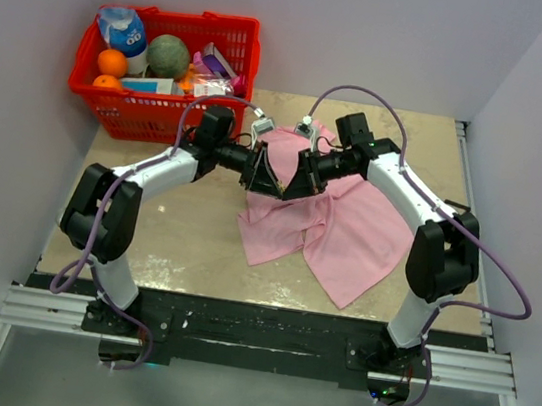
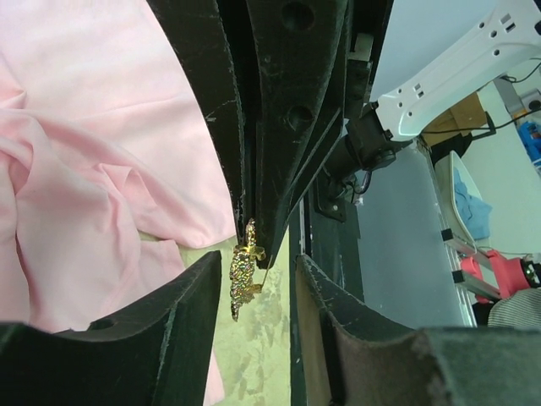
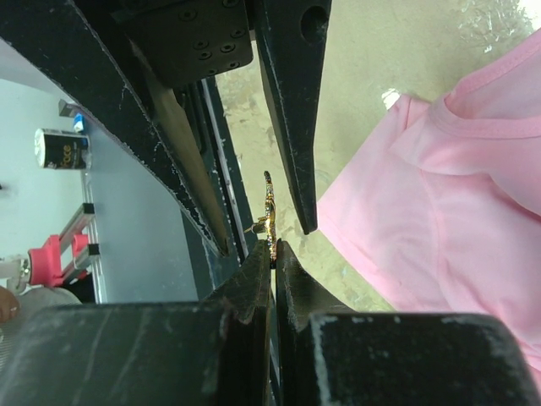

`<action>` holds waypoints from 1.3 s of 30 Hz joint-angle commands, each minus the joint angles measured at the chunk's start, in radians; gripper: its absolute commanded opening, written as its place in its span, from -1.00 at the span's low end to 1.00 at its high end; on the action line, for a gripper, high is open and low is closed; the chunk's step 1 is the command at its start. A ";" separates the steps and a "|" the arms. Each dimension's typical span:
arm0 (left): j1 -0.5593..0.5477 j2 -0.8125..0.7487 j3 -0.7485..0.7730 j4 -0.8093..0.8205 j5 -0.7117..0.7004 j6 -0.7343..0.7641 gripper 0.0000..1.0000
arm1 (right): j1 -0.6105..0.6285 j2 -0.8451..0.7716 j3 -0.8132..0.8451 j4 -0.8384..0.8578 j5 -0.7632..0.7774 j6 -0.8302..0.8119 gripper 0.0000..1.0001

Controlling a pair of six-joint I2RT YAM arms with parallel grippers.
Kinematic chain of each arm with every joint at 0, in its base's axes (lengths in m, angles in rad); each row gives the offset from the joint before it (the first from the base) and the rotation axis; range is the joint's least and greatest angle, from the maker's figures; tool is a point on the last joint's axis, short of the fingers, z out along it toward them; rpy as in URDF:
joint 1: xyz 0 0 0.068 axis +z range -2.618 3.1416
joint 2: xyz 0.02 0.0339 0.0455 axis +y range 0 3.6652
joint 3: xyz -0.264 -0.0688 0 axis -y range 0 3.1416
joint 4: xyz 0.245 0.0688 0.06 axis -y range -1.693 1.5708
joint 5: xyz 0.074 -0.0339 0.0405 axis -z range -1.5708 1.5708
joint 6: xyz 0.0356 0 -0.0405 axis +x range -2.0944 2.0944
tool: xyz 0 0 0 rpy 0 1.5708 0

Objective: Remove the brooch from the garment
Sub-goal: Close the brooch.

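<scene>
R fingers (image 3: pixel 292 283) pressed tight, pinching brooch (image 2: pixel 243 272) at the tips, L fingers (image 2: pixel 190 313) spread either side w/o touching, brooch held up over shirt (image 2: pixel 93 169), so it looks off the cloth, only hand-over/put-down left.

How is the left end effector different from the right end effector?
The right end effector is shut tight; the left end effector is open, its jaws apart. The right end effector pinches the little gold brooch; the left end effector grips nothing, its jaws just flanking the brooch. Both are black and meet tip to tip above the pink shirt.
</scene>
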State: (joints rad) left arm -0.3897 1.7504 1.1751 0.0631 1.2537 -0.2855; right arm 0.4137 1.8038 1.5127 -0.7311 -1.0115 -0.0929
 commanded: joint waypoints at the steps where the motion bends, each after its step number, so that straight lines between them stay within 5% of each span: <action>1: -0.005 0.001 0.012 0.060 0.039 -0.037 -0.15 | 0.004 -0.032 -0.009 0.024 -0.006 -0.002 -1.00; 25: -0.001 -0.020 -0.017 0.047 0.058 0.026 -0.42 | 0.004 -0.026 -0.020 0.035 -0.064 0.015 -1.00; 39: 0.011 -0.043 -0.055 0.204 0.191 -0.090 -0.46 | -0.007 0.005 -0.026 0.045 -0.165 0.033 -1.00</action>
State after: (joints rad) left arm -0.3862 1.7508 1.1297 0.1986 1.3674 -0.3416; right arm 0.4122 1.8069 1.4803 -0.7177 -1.1217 -0.0711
